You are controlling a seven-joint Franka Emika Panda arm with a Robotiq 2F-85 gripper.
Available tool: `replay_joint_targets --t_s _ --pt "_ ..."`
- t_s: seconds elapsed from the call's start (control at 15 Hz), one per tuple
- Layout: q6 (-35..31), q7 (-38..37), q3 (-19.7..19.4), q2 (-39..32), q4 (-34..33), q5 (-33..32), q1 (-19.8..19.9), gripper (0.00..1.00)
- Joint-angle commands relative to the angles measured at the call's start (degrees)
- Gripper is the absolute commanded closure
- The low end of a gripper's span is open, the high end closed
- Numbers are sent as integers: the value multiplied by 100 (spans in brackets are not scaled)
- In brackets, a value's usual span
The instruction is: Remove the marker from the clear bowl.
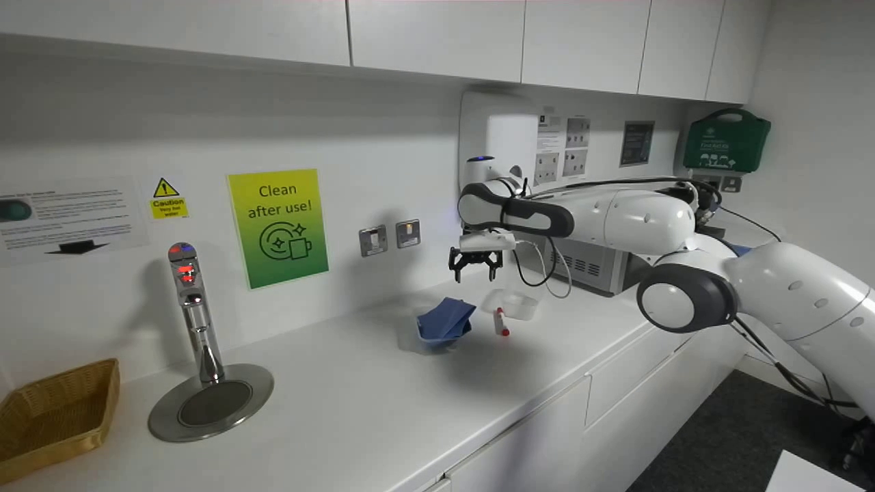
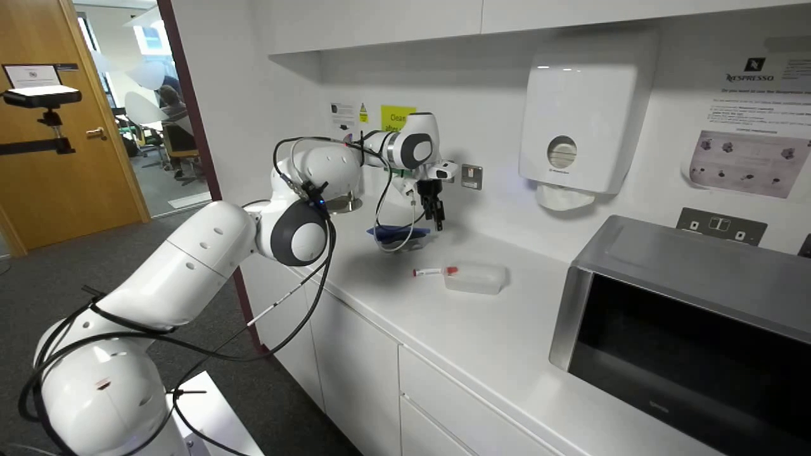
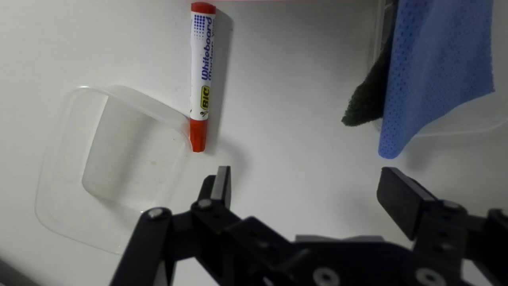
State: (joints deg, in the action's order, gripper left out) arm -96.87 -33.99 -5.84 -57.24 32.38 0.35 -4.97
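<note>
Below the spread hand, to one side, the marker beside the clear bowl.

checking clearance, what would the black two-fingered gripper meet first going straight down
Probably the flat white countertop: the gripper seems to aim between the squarish clear plastic bowl and folded blue cloth. Depth is unclear; brushing the cloth is possible.
</note>
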Motion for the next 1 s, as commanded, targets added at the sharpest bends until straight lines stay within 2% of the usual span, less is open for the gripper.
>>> replay_joint_targets --t_s 0.0,0.53,0.93 --pt "-91 348 50 349 476 -15 -33 0" --pt "-372 755 1 424 561 -118 -210 0" --pt "-351 730 2 535 625 -96 -332 0"
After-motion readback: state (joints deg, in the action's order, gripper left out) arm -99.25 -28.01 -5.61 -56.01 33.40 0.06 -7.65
